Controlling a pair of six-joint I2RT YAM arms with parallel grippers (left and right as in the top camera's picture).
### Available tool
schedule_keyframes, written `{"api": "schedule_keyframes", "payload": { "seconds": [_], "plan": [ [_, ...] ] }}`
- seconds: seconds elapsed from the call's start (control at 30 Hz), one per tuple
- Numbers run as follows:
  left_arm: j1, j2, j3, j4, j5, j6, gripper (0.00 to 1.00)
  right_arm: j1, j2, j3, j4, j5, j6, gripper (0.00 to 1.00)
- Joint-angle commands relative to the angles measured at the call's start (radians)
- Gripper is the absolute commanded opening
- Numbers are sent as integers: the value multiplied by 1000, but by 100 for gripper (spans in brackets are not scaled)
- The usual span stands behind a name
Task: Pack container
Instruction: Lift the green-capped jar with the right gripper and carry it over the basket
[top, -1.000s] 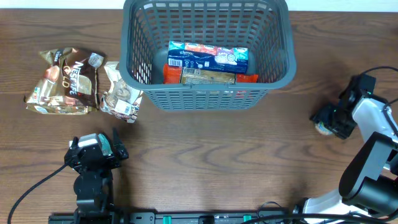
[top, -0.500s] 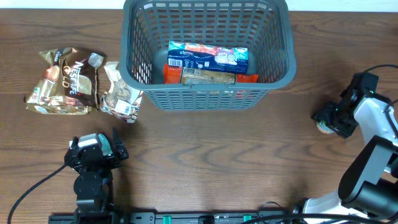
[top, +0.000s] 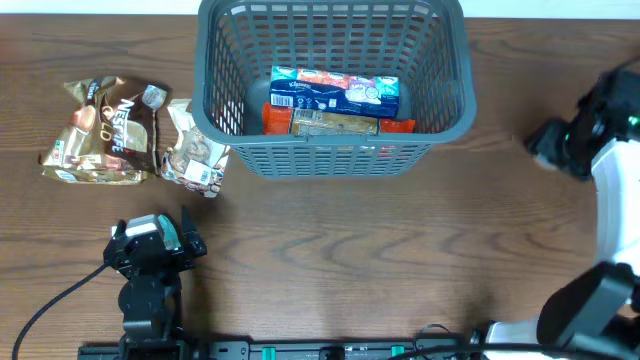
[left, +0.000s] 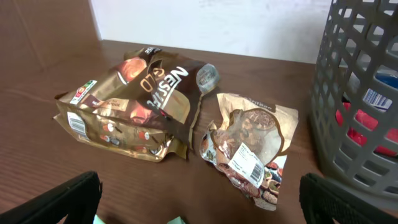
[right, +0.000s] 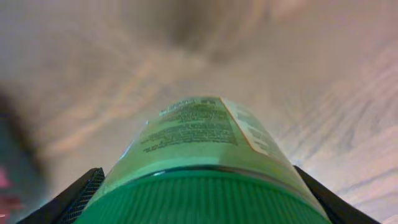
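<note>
Right gripper, 3 o'clock of container, clamped on green-capped bottle; left gripper at 7 o'clock, jaws wide apart; coffee bag at 9 o'clock.

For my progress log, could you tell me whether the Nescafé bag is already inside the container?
No, the Nescafé bag lies on the table, left of the container.

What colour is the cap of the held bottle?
Green; the cap of the bottle shows best in the right wrist view.
</note>
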Motion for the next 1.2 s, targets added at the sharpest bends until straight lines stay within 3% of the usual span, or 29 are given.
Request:
{"api": "schedule_keyframes", "payload": {
  "seconds": [0.0,0.57,0.87,1.17],
  "plan": [
    [6,-6,-25,-9,-3,10,98,53,-58,115,-22,0,-15,1],
    [6,-6,-25,-9,-3,10,98,524,-81,639,-61,1,-169,1],
    [6,-6,-25,-9,-3,10,99,750,-72,667,28,1,-258,1],
    [6,-6,-25,-9,-3,10,99,826,-2,667,47,46,-303,1]
  ]
}}
